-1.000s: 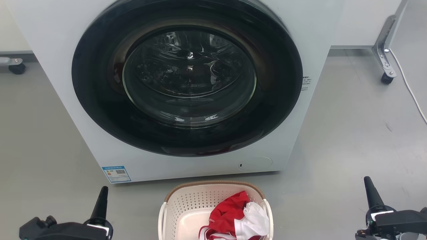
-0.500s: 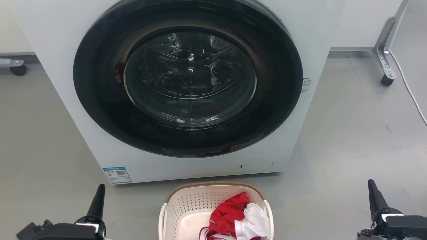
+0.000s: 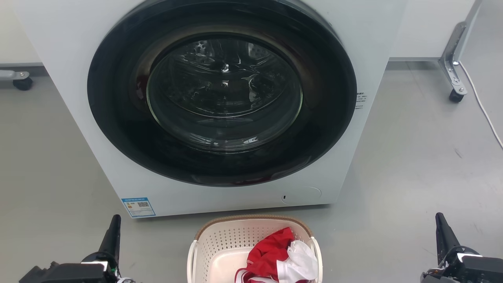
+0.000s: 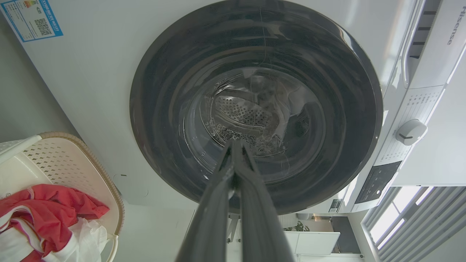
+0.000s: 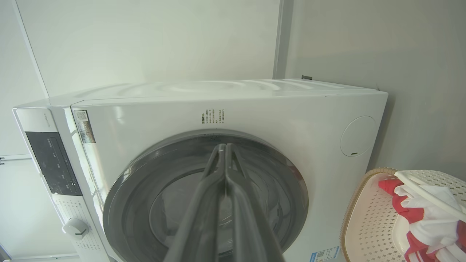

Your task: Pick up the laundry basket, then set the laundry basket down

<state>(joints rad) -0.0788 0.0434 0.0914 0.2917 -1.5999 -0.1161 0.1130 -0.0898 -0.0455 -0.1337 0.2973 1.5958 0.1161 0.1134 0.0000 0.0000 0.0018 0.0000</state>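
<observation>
The laundry basket (image 3: 220,239) sits on the floor at the bottom centre of the head view, just in front of the washing machine. It is cream-white and perforated with a brown rim (image 3: 253,217) and white loop handles, and holds red and white clothes (image 3: 281,255). It also appears at the lower left of the left wrist view as the basket (image 4: 69,163), and at the lower right of the right wrist view as the basket (image 5: 367,218). My left gripper (image 3: 114,226) stands shut to the basket's left, apart from it. My right gripper (image 3: 440,224) stands shut far to its right. Both hold nothing.
A white front-loading washing machine (image 3: 377,47) with a dark round door (image 3: 224,90) stands close behind the basket. A metal leg with a caster (image 3: 456,94) and a white cable (image 3: 481,102) lie at the right. Another caster (image 3: 21,82) is at the left. Grey floor (image 3: 412,165) spreads on both sides.
Both grippers have moved only very slightly outward in the head view. The view has shifted slightly. The basket has stayed in place.
</observation>
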